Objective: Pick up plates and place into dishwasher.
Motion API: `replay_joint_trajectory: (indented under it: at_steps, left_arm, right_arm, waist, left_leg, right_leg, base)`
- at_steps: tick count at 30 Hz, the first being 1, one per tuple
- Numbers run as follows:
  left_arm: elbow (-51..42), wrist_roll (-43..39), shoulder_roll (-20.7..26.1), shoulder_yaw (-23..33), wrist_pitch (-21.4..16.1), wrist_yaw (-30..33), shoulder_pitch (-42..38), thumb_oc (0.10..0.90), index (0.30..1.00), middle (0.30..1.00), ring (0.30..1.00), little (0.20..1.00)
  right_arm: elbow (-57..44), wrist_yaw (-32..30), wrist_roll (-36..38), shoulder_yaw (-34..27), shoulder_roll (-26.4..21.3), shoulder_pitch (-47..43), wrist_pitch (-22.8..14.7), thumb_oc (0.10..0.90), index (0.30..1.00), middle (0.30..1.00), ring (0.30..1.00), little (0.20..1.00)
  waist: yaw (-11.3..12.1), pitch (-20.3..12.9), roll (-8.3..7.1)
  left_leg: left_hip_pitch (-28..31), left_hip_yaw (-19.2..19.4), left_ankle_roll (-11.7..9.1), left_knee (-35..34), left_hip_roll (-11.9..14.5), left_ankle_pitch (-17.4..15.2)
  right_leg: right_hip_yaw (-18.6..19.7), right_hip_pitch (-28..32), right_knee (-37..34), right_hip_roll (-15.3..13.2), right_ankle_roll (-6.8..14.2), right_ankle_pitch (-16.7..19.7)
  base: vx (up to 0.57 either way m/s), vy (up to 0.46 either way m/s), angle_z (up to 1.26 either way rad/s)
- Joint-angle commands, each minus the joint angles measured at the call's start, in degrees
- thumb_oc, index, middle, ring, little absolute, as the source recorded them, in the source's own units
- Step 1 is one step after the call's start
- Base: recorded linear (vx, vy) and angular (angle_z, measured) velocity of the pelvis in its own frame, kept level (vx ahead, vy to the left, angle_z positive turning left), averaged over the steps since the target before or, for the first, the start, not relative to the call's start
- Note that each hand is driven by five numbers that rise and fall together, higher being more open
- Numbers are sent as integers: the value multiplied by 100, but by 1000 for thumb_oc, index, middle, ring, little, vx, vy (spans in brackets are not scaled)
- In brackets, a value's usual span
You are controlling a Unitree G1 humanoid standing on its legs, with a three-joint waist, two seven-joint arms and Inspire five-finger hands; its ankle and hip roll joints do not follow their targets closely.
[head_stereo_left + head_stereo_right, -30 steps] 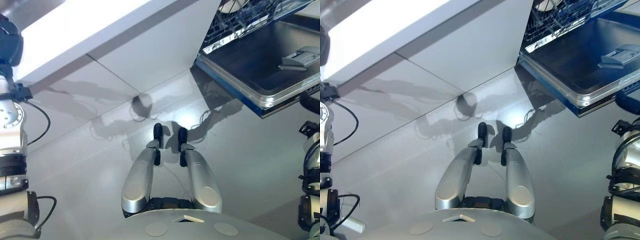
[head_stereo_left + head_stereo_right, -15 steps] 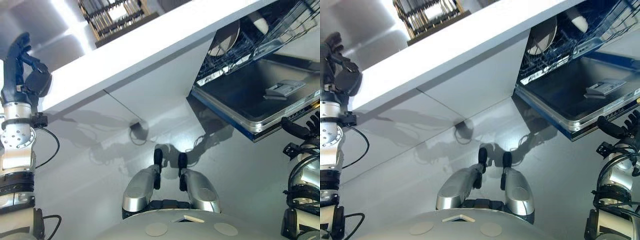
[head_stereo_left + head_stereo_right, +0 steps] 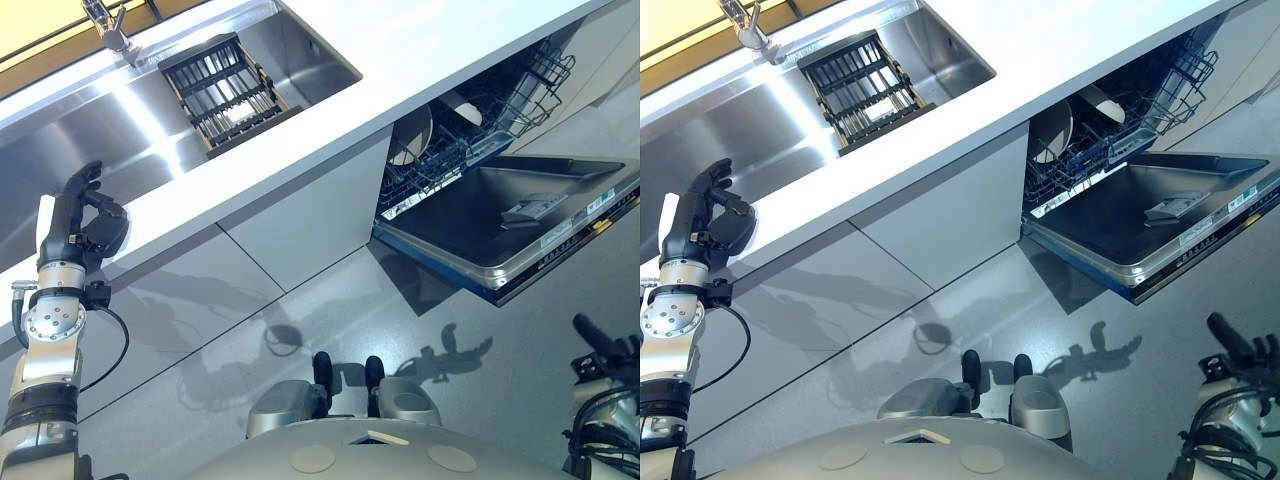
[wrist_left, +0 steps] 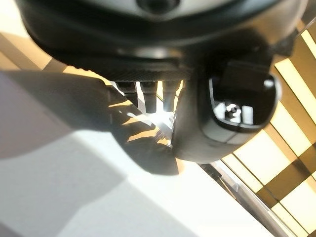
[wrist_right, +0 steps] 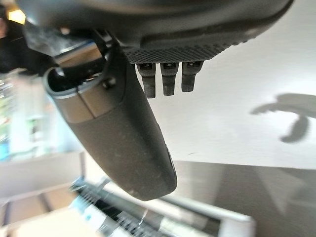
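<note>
Currently both hands are hanging open and empty: left hand (image 3: 82, 215) at left by the worktop (image 3: 300, 120), right hand (image 3: 605, 345) lower right. Plates (image 3: 412, 133) are sitting in the open dishwasher (image 3: 500, 215); whether more need fetching is unclear.

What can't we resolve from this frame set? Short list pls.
- Dish rack in the sink: no plates stand in it.
- Dishwasher lower rack: plate count, hidden by the counter edge.
- Right hand: cut off by the frame edge.
- Left hand: empty, raised by the counter.
</note>
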Motion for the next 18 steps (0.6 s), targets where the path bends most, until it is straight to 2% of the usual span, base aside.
replay_joint_trajectory:
  at_steps: [1, 4, 6, 10, 15, 18]
  left_arm:
    - [105, 335, -53, -154, 98, -112, 240, 800, 900, 900, 900, 900]
    - [-30, 297, -72, -150, 145, -141, 289, 800, 900, 900, 900, 900]
    - [-148, 292, -65, -127, 177, -198, 325, 800, 900, 900, 900, 900]
    - [-319, 261, 3, -40, 227, -398, 459, 800, 900, 900, 900, 900]
    - [-558, 326, -16, 62, 326, -589, 674, 800, 900, 900, 900, 900]
    - [-717, 354, -59, 79, 421, -713, 822, 800, 900, 900, 900, 900]
  right_arm:
    - [-207, 964, 371, -283, -316, -80, 217, 800, 900, 900, 900, 900]
    - [-140, 1861, 480, -302, -268, -64, 705, 800, 900, 900, 900, 900]
    - [49, 2664, 567, -279, -297, -22, 1000, 800, 900, 900, 900, 900]
    - [438, 3570, 590, -346, -381, -14, 1171, 800, 900, 900, 900, 900]
    - [451, 4054, 1043, -385, -309, -91, 1292, 800, 900, 900, 900, 900]
    - [203, 4044, 1395, -385, -208, -234, 1429, 800, 900, 900, 900, 900]
  waist:
    - [58, -194, -58]
    - [35, -172, 6]
    - [52, -134, 30]
    - [111, -110, 54]
    - [218, -78, 76]
    - [295, -63, 133]
  left_leg:
    - [-228, 120, 65, 530, -212, -484]
    - [-195, 105, 83, 556, -232, -493]
    - [-185, 78, 101, 584, -238, -486]
    - [-146, 39, 125, 606, -238, -466]
    - [-115, -15, 132, 651, -230, -419]
    - [-125, -49, 117, 690, -222, -372]
  right_leg:
    - [-291, -644, 942, -103, 194, -306]
    - [-296, -636, 1028, -137, 170, -362]
    - [-304, -637, 1100, -159, 160, -385]
    - [-307, -606, 1120, -191, 168, -354]
    - [-322, -512, 1069, -229, 181, -276]
    - [-343, -457, 1026, -269, 186, -223]
  base:
    - [104, 26, 4]
    - [95, 33, 3]
    - [120, 17, 1]
    - [142, -3, 10]
    - [160, -6, 7]
    - [145, 32, 2]
